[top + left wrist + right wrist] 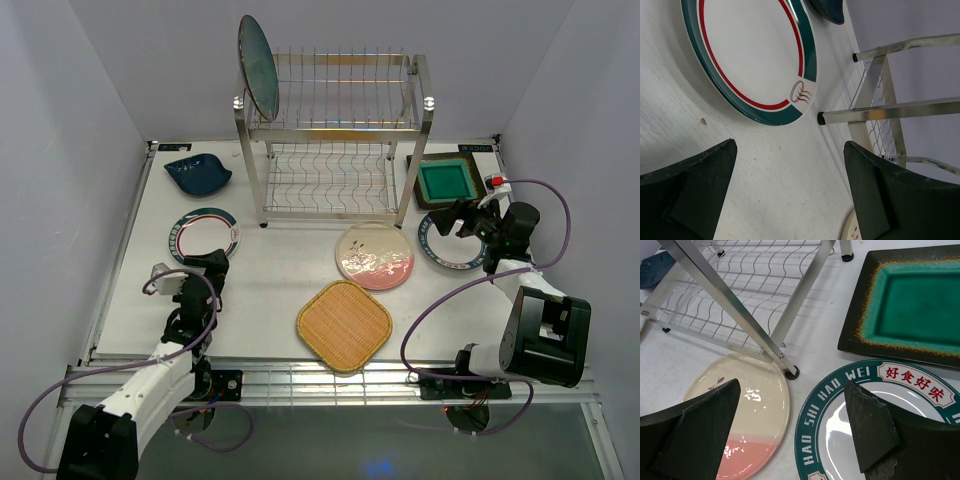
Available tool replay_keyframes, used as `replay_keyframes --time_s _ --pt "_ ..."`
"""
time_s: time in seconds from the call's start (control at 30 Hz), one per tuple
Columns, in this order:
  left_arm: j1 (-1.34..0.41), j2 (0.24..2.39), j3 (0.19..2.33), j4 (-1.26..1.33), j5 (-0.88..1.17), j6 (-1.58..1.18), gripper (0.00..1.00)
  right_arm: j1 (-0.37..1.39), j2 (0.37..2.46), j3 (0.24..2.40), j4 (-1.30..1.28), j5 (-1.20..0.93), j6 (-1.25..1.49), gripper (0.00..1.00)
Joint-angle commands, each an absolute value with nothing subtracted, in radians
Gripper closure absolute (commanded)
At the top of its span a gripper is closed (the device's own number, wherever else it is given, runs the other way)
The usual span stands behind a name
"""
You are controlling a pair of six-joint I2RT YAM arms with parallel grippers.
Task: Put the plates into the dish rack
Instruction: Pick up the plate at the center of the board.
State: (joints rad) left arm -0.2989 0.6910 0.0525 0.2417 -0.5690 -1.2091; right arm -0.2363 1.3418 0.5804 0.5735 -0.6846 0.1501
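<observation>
White tabletop between grey walls carries the rack at its far middle. One teal plate stands upright at the left end of the top tier. Six lie flat on the tabletop: leaf dish and red-ringed plate to the left, floral plate and woven plate in front, green square plate and lettered plate to the right. Left gripper, jaws wide and empty, sits just short of the red-ringed plate. Right gripper, equally wide and empty, hangs over the lettered plate's rim.

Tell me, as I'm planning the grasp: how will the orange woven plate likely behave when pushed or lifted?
The orange woven plate lies flat on the table, so a push would probably slide it, not tip or roll it. Its woven-looking, matte surface likely grips better than glossy glaze. It looks thin, probably light.
</observation>
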Motion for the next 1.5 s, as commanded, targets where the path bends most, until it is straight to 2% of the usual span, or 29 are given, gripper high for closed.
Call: replay_keyframes --time_s 0.0,0.47,0.8,1.47 --pt "-0.256 0.704 0.02 0.293 -0.467 -1.198 0.02 -0.247 1.336 0.623 0.58 -0.704 0.156 0.1" --pt "-0.092 0.833 0.003 0.397 -0.295 -1.245 0.02 -0.259 1.324 0.623 0.58 -0.713 0.163 0.1" --pt "-0.054 0.945 -0.048 0.515 -0.296 -1.315 0.02 -0.265 1.333 0.626 0.581 -0.727 0.169 0.1" --pt "-0.003 1.333 -0.057 0.805 -0.282 -1.414 0.05 -0.273 1.344 0.627 0.583 -0.736 0.173 0.1"
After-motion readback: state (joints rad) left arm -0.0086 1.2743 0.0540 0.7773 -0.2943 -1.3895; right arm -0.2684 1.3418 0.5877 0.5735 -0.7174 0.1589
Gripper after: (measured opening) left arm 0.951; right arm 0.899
